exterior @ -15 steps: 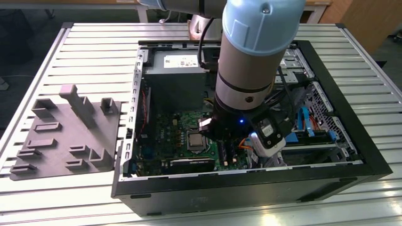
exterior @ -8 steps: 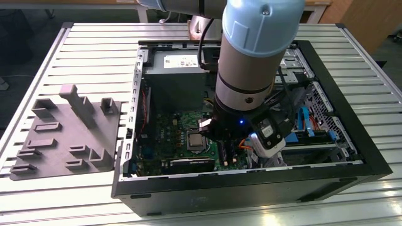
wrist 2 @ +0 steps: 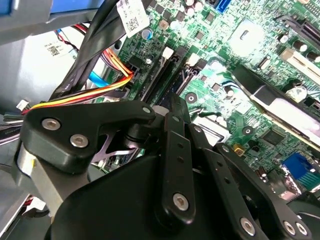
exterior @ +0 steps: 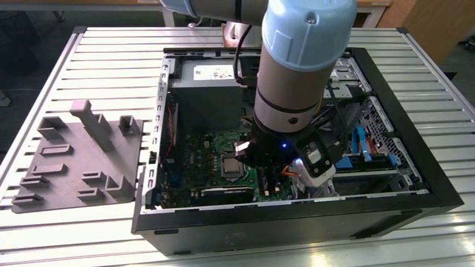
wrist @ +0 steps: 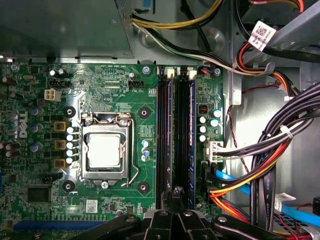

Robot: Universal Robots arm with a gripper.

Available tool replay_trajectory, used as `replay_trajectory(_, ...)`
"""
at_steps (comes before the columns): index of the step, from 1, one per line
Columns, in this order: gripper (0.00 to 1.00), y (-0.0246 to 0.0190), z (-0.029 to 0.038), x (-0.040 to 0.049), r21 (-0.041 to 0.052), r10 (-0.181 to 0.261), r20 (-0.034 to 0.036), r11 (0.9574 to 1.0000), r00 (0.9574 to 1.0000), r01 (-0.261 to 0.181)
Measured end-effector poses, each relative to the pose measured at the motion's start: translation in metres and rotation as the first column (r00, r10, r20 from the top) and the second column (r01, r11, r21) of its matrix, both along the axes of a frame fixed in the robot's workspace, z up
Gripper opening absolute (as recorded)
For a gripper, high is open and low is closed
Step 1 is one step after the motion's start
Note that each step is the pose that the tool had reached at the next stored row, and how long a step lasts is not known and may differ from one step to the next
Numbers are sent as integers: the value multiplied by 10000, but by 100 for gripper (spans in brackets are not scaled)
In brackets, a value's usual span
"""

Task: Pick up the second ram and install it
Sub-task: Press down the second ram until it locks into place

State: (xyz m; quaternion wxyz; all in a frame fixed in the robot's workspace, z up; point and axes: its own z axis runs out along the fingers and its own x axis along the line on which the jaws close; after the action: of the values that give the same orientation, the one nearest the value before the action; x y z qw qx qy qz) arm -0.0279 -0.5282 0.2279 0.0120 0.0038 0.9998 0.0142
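Just beyond the gripper [wrist: 176, 200], the second ram [wrist: 191, 140], seated in its slot

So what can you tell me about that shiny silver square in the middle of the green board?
The silver square is a flat, bare metal plate, lying level in a grey metal frame with a thin wire lever along one side. It sits on the green board, beside the long black slots. Nothing covers it.
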Motion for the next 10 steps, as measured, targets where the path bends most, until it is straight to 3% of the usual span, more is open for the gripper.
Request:
replay_trajectory(3, 11, 23, -8, 1, 3, 2, 0, 10000, 10000, -2)
replay_trajectory(10, 11, 25, -47, 0, 0, 0, -1, 10000, 10000, 0)
